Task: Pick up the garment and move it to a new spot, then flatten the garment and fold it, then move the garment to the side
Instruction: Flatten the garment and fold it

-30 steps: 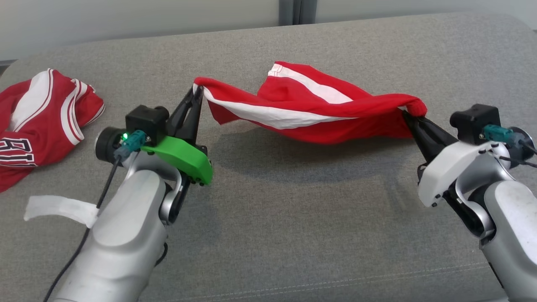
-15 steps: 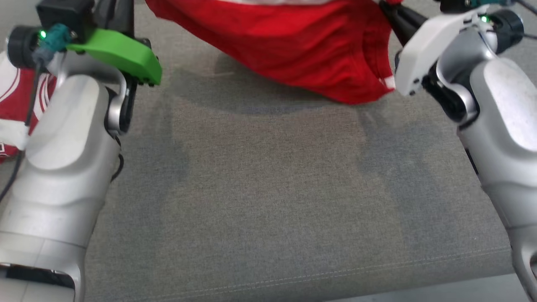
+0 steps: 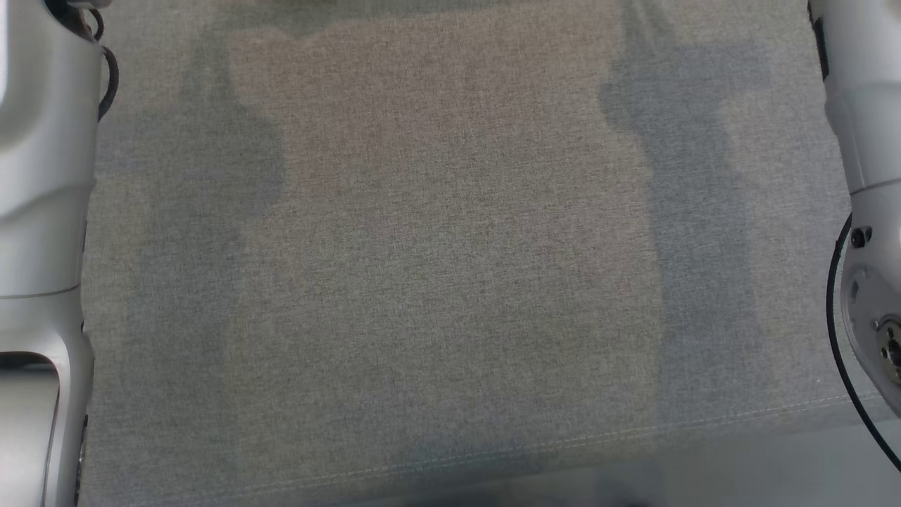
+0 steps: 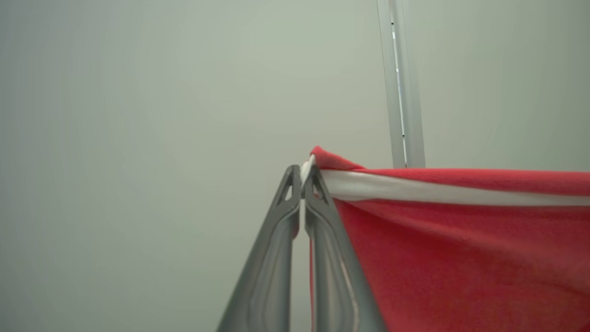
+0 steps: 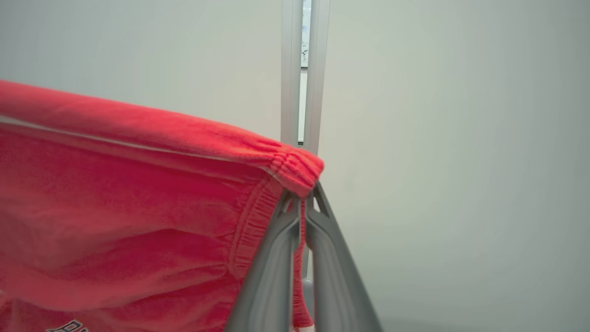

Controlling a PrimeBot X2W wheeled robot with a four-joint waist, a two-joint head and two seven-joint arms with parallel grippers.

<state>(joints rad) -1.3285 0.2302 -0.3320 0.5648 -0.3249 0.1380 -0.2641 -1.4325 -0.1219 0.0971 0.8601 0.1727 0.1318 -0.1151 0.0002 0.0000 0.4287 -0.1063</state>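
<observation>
The soft red garment [image 4: 461,258], white-banded and ribbed at the hem, is held stretched in the air, clamped at either end by the left gripper [image 4: 302,179] and right gripper [image 5: 302,199]. A pale wall [image 4: 138,115] and grey post [image 5: 291,69] are seen behind.

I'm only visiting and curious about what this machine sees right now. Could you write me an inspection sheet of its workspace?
surface: grey woven fabric, crossed by soft shadows.
job's things: red garment with a white stripe, hanging from both grippers.
clutter: nothing seen.
grippers: left gripper, fingers shut on the striped corner; right gripper, fingers shut on a ribbed corner.
cables: black cable curving beside the right arm.
surroundings: pale wall with a grey vertical strip.
</observation>
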